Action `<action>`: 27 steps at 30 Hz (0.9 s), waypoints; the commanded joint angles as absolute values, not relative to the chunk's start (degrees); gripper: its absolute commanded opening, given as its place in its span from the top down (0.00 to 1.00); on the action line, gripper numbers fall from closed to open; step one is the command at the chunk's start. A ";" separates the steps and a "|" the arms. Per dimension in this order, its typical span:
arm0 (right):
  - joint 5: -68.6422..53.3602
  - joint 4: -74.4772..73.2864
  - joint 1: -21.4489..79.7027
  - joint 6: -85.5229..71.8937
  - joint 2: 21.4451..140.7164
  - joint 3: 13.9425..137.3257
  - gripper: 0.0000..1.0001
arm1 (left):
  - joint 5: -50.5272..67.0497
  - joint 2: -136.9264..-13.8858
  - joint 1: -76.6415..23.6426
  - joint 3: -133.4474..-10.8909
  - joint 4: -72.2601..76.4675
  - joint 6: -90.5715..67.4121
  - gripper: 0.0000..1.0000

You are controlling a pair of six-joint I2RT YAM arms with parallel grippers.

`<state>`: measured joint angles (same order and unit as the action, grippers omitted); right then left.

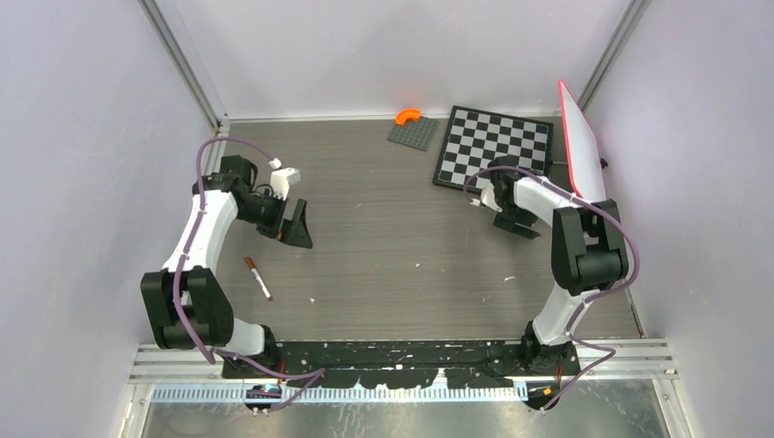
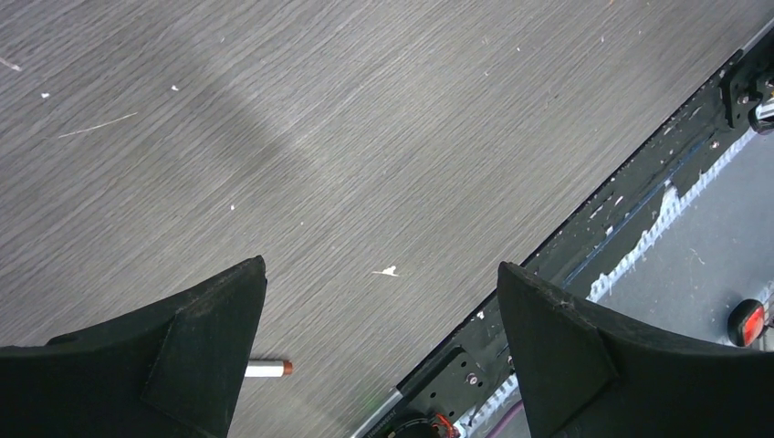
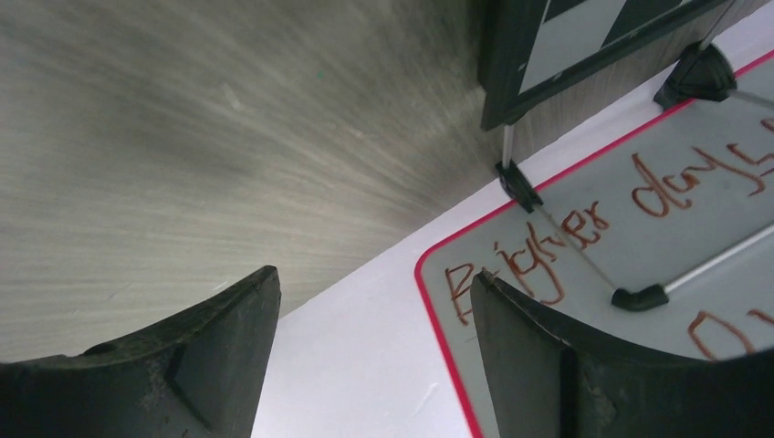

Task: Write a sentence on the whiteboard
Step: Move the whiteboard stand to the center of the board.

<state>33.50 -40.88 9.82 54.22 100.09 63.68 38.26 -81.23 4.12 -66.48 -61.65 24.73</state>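
- I have the left gripper (image 2: 381,265) at 9 o'clock in the top view, jaws spread wide and empty over the bare table (image 1: 383,237).
- The marker (image 1: 258,277) lies flat at 8 o'clock, near the left gripper but apart from it.
- The right gripper (image 3: 374,274) is at 3 o'clock, jaws spread and holding nothing, close to the whiteboard.
- The whiteboard (image 1: 581,146) stands tilted on edge at 2 o'clock, by the right wall, red frame visible.
- In the sentence (image 3: 538,260), red-brown handwriting, I read "Brighter day"; the lower line is cut off.
- The chessboard (image 1: 493,146) lies flat at 1 o'clock, beside the whiteboard.
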 commanded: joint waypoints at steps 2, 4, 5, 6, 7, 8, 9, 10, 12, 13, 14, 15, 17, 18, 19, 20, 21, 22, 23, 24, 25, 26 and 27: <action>33.34 -34.85 6.49 61.94 103.89 68.35 0.22 | 41.60 -81.70 3.78 -69.12 -62.07 26.52 0.00; 32.84 -34.83 4.75 63.19 105.03 69.85 0.26 | 41.79 -81.53 3.78 -69.10 -61.97 26.63 0.00; 32.54 -34.88 4.30 63.53 105.12 70.28 0.26 | 41.76 -81.53 3.78 -69.03 -61.80 26.67 0.00; 32.39 -35.23 4.25 63.85 104.75 70.32 0.27 | 41.85 -81.54 3.78 -69.00 -61.79 26.80 0.00; 31.79 -35.92 4.60 63.97 104.01 70.20 0.27 | 41.92 -81.42 3.78 -68.99 -61.79 26.93 0.00; 30.82 -36.60 5.24 63.55 102.98 69.95 0.27 | 41.97 -81.39 3.78 -68.99 -61.81 26.91 0.00; 30.02 -37.71 6.06 63.08 101.98 69.81 0.27 | 42.05 -81.40 3.78 -69.06 -61.83 26.93 0.00; 29.49 -38.96 7.10 62.07 101.04 69.86 0.27 | 42.34 -81.51 3.80 -69.23 -62.07 26.96 0.00; 27.71 -41.84 9.96 59.95 98.00 69.81 0.28 | 43.01 -81.63 3.76 -69.41 -62.43 27.22 0.00; 26.36 -43.44 11.80 58.70 96.00 69.90 0.28 | 43.38 -81.72 3.71 -69.50 -62.68 27.29 0.00; 24.82 -45.16 13.66 57.06 94.02 70.55 0.28 | 43.59 -81.75 3.67 -69.61 -62.93 27.34 0.00; 22.03 -47.88 16.02 54.93 92.16 71.92 0.28 | 43.67 -81.77 3.55 -69.73 -63.22 27.35 0.00; 17.02 -52.95 17.73 49.59 89.74 77.38 0.28 | 43.66 -81.76 3.35 -69.96 -63.55 27.48 0.00; 14.71 -55.42 17.94 47.35 89.35 81.02 0.28 | 43.68 -81.74 3.24 -70.03 -63.69 27.45 0.00; 13.13 -57.08 17.84 45.17 89.33 85.12 0.28 | 43.60 -81.74 3.17 -70.09 -63.77 27.43 0.00; 11.89 -58.32 17.40 42.90 89.49 89.01 0.28 | 43.59 -81.74 3.04 -70.22 -63.92 27.38 0.00; 10.82 -58.89 16.47 41.04 89.66 92.61 0.28 | 43.57 -81.71 2.93 -70.32 -63.98 27.26 0.00; 9.56 -58.96 15.24 38.87 90.05 96.24 0.28 | 43.70 -81.68 2.90 -70.39 -63.99 26.98 0.00; 7.94 -59.27 13.17 36.88 90.77 100.02 0.28 | 43.90 -81.51 2.70 -70.38 -63.96 26.84 0.00; 6.71 -59.64 10.90 34.68 91.73 104.17 0.28 | 44.01 -81.37 2.60 -70.33 -63.81 26.48 0.00; 5.53 -59.80 8.11 32.84 92.70 107.76 0.28 | 44.01 -81.15 2.48 -70.38 -63.65 26.23 0.00; 4.50 -59.77 5.05 31.32 93.63 111.70 0.28 | 44.12 -81.03 2.39 -70.40 -63.47 25.92 0.00; 4.03 -59.76 1.53 30.00 94.33 114.28 0.29 | 44.26 -80.83 2.25 -70.44 -63.34 25.65 0.00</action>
<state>9.32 -57.14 12.21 40.49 92.75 102.50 41.91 -81.97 2.85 -68.34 -62.94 25.98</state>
